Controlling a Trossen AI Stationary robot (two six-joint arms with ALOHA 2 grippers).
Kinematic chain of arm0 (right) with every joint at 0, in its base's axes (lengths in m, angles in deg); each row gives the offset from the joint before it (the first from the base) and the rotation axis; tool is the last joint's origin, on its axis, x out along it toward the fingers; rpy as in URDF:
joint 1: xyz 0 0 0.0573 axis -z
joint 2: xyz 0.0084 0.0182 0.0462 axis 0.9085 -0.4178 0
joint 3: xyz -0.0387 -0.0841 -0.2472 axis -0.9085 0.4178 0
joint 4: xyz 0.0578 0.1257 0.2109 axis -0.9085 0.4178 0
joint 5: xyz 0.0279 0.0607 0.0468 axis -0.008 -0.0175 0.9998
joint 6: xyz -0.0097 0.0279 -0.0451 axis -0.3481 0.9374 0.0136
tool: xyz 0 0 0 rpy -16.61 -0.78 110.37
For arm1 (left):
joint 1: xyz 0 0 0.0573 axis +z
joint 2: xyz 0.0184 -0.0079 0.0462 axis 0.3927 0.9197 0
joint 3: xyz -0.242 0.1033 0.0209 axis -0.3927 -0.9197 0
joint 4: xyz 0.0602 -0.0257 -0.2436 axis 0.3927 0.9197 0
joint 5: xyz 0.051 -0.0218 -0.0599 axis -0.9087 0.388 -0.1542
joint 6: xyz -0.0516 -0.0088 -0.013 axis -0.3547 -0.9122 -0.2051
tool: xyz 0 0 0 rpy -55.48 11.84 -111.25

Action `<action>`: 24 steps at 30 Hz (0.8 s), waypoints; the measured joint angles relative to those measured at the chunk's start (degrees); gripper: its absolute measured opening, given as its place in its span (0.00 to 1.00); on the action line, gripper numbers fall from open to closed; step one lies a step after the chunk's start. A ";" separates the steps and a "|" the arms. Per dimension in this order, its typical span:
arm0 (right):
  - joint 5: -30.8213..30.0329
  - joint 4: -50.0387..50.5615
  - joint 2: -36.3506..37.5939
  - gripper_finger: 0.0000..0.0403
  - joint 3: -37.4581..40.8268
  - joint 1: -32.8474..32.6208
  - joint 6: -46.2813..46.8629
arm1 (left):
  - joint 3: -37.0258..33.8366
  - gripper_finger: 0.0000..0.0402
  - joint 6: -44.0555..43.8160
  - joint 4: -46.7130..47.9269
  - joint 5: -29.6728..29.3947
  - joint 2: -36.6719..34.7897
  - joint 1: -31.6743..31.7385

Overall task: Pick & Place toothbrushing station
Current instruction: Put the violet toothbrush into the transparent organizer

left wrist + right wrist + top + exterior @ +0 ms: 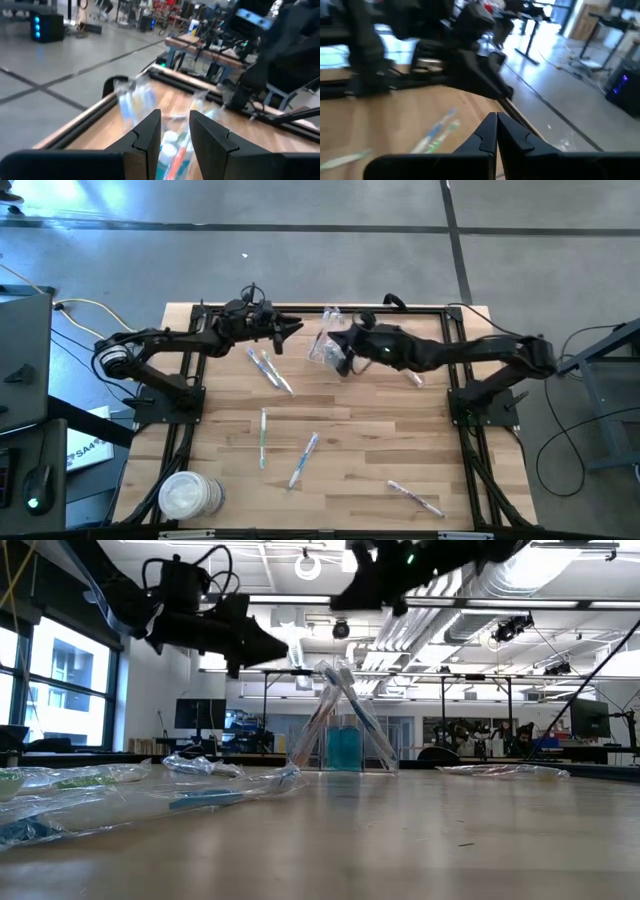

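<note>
high view overhead; low view level, near; wrist views forward; all share table (340, 430).

"SAA" partly legible on white box (88, 452)

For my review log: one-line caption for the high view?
Both grippers, left and right, flank the clear cup; toothbrushes lie scattered.

My wooden worktop (350, 430) sits inside a black metal frame (480, 470). A round tub with a white lid rests at its near left corner. Off the worktop's left edge I see a white box (88, 448) and a yellow cable (100, 308) on the grey floor (300, 250). Behind stand other workbenches (480, 755) under ceiling ducts (480, 590).
</note>
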 joint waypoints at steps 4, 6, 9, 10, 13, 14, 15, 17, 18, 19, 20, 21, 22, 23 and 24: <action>-3.77 8.50 6.24 0.00 0.00 -4.29 -0.15 | 0.02 0.26 0.12 0.51 2.23 -3.60 -0.44; -5.91 14.78 8.92 0.00 0.00 -5.75 1.49 | 0.02 0.26 0.98 2.26 3.11 -5.66 -1.16; -7.62 24.99 12.49 0.00 0.00 -6.94 7.07 | 0.02 0.26 3.22 6.06 3.36 -8.42 -2.61; -7.56 28.50 13.60 0.00 0.00 -7.13 9.52 | 0.02 0.26 3.81 7.61 3.35 -9.21 -3.06; -6.57 38.15 15.28 0.00 0.00 -7.11 17.63 | 0.02 0.26 4.28 11.13 3.37 -10.88 -4.36; -6.51 41.02 15.55 0.00 0.00 -7.19 20.26 | 0.02 0.26 4.28 12.52 3.41 -11.43 -4.65; -6.49 44.17 15.76 0.00 0.01 -7.32 22.70 | 0.02 0.26 4.28 13.75 3.41 -11.95 -4.98; -5.72 49.48 15.85 0.00 0.04 -7.42 26.82 | 0.02 0.26 4.28 15.84 3.39 -13.02 -5.75; -4.12 51.69 15.90 0.00 0.04 -7.45 28.53 | 0.02 0.26 4.30 16.85 3.41 -13.52 -6.16; -1.56 53.51 15.90 0.00 0.05 -7.60 30.07 | 0.02 0.26 4.31 17.68 3.39 -13.91 -6.52; 1.72 54.55 15.87 0.00 0.11 -7.91 31.02 | 0.02 0.26 4.28 18.84 3.40 -14.34 -6.89; 5.59 54.67 15.87 0.00 0.15 -8.47 31.56 | 0.02 0.26 4.29 19.89 3.39 -14.73 -7.29; 9.04 54.17 15.87 0.00 0.14 -9.35 31.68 | 0.02 0.26 4.32 20.38 3.41 -15.04 -7.65; 11.98 53.49 15.87 0.00 0.14 -10.37 31.74 | 0.02 0.26 4.36 21.02 3.41 -15.30 -8.06; 14.38 52.74 15.87 0.00 0.13 -11.65 31.78 | 0.02 0.26 4.42 21.82 3.41 -15.48 -8.46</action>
